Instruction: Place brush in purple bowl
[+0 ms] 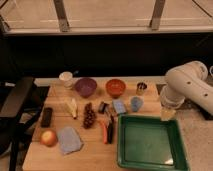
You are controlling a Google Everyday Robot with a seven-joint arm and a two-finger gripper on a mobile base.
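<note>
The brush (110, 128) lies on the wooden table (35, 157), touching or just right of the carrot (104, 131) and just left of the green tray (150, 142). The purple bowl (85, 87) stands well behind it, between a white cup (66, 77) and a red-orange bowl (115, 87). What looks like a bunch of grapes (89, 116) sits between bowl and brush. The gripper (167, 114) hangs at the tray's far right corner, well apart from the brush.
</note>
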